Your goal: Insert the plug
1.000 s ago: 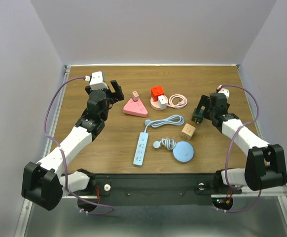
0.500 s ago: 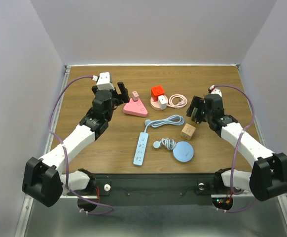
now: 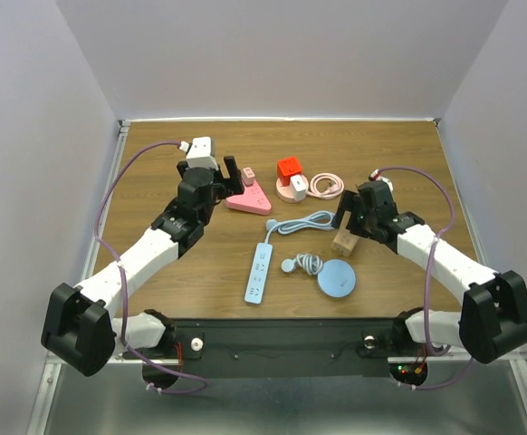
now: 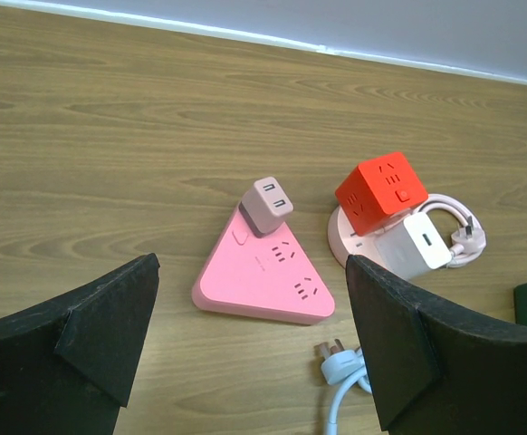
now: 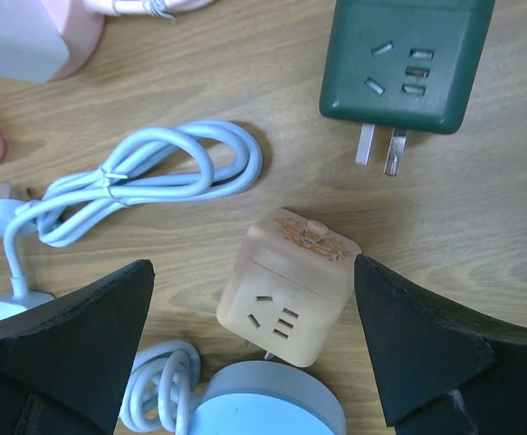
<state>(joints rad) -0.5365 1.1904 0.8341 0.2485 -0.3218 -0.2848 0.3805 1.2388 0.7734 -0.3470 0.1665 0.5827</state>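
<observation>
Pale-blue plastic lies nearest the arm bases: a smooth round puck [image 3: 337, 278] with a thin coiled lead [image 3: 305, 263] touching its left side, and to the left of these a long, slim power strip [image 3: 260, 272] with rounded ends. Just beyond the puck sits a matte peach cube socket [image 5: 291, 288] with softened corners and slotted holes on its upper face. The right hand [image 3: 347, 215] hovers over it, its black wedge-shaped fingers [image 5: 73, 344] spread wide and gripping nothing. A little farther on, a dark green plug cube [image 5: 399, 59] lies on its side on the wood-grain worktop [image 3: 155, 263], its two flat metal prongs bare and pointing towards the peach cube but clear of it. Left of these a glossy light-blue cable [image 5: 146, 177] is tied in a loose loop. Farther back, the left hand [image 3: 225, 177] hangs with its fingers [image 4: 91, 335] equally wide apart and empty, above a pink triangular socket block [image 4: 263, 276] with rounded corners. A small mauve plug [image 4: 266, 205] stands seated near the triangle's far tip. To the right, a red cube [image 4: 381, 192] and a white charger block [image 4: 411, 248] rest on a round pink base [image 4: 340, 243], beside a coiled pink cable [image 3: 327, 186].
</observation>
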